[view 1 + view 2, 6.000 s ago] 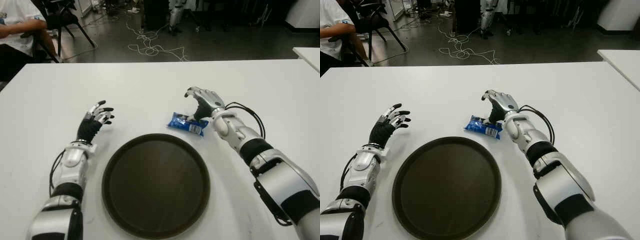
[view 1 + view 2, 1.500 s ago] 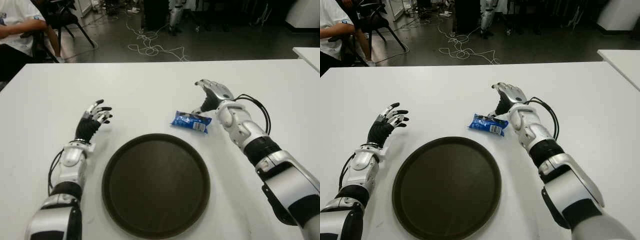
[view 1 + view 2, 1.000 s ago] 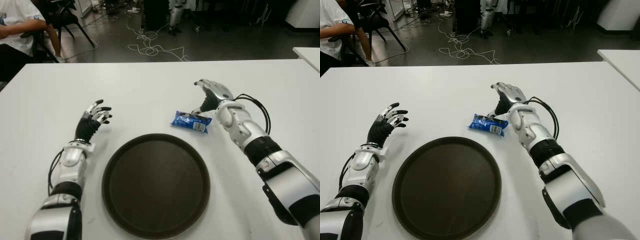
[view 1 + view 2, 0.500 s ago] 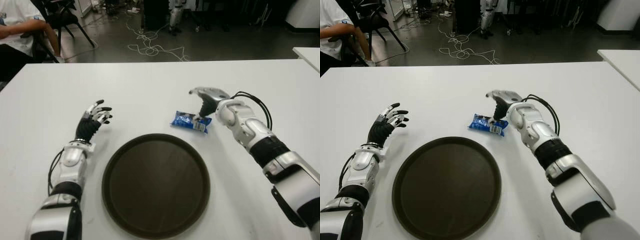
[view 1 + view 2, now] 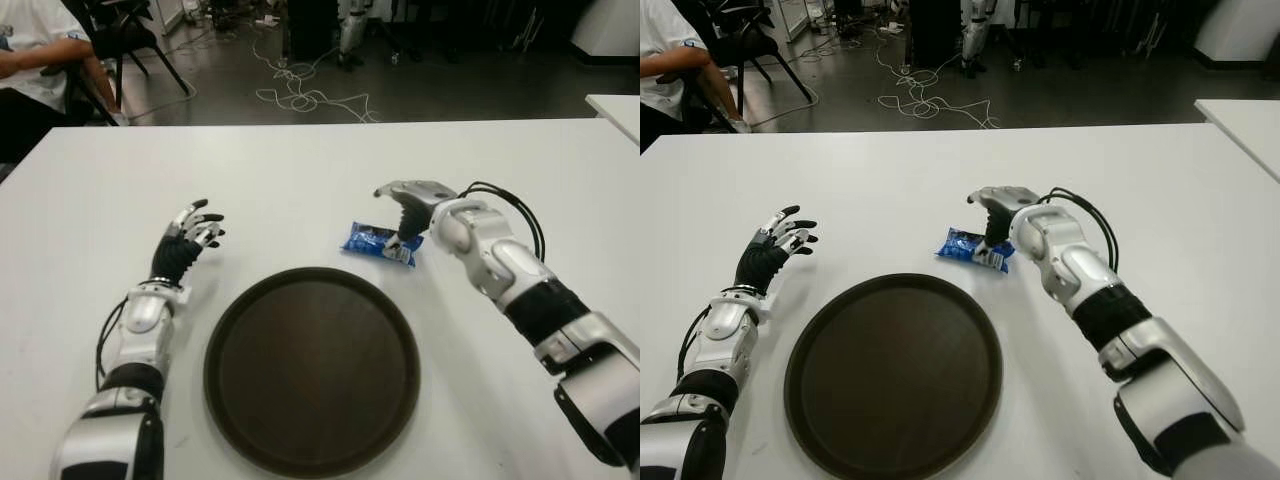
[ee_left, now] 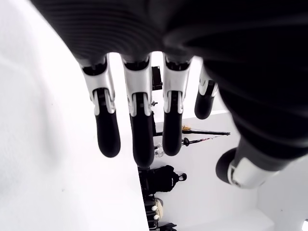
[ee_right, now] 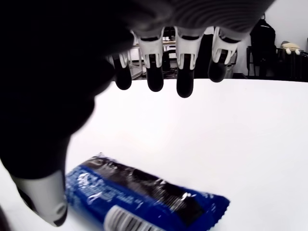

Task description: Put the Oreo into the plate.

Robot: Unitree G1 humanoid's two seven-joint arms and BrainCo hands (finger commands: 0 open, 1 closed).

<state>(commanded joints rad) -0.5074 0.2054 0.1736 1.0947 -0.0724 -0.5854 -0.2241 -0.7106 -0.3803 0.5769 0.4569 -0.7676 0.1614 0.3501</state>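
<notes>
my right hand (image 5: pixel 405 205) hangs over the right end of the blue oreo packet (image 5: pixel 379 243), palm down. its four fingers (image 7: pixel 185 77) are stretched out apart above the packet and the thumb tip (image 7: pixel 44 202) comes down at the packet's end; nothing is clamped. i cannot tell whether the thumb touches the wrapper or the table beside it.

the oreo packet lies flat on the white table (image 5: pixel 300 180), just beyond the far right rim of the round dark brown plate (image 5: pixel 312 370), close to it but apart from it, not in it.

my left hand (image 5: pixel 186 240) shows to the left of the plate, well apart from the packet, fingers (image 6: pixel 107 126) spread and relaxed, holding nothing.

at the far left corner a seated person (image 5: pixel 30 60) in a white shirt shows beside a black chair (image 5: pixel 130 35), with cables (image 5: pixel 300 95) on the dark floor beyond the table.
</notes>
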